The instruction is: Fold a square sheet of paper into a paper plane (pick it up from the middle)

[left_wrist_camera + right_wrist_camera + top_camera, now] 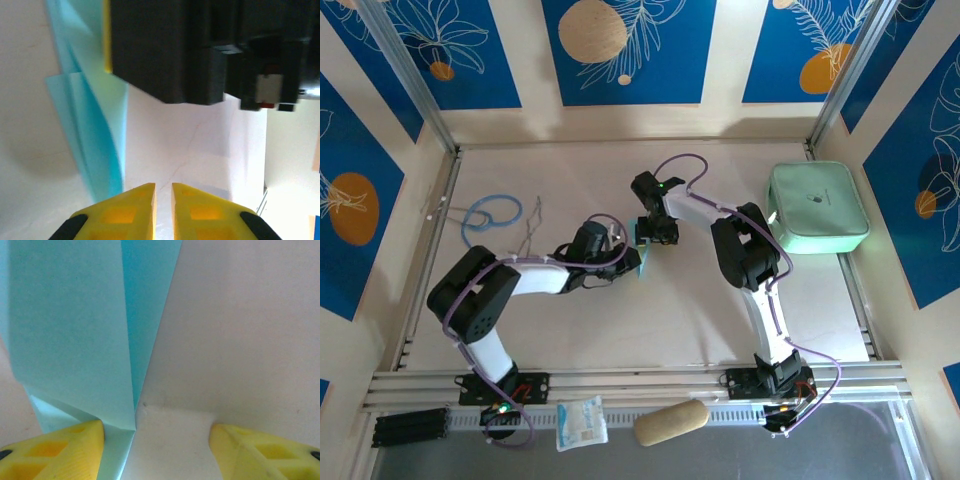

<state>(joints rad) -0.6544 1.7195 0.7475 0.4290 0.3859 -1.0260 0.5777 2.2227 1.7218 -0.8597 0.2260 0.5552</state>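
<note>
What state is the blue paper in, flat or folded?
Folded. The paper shows overlapping layers and sharp creases in the right wrist view; the left wrist view shows layered flaps too.
</note>
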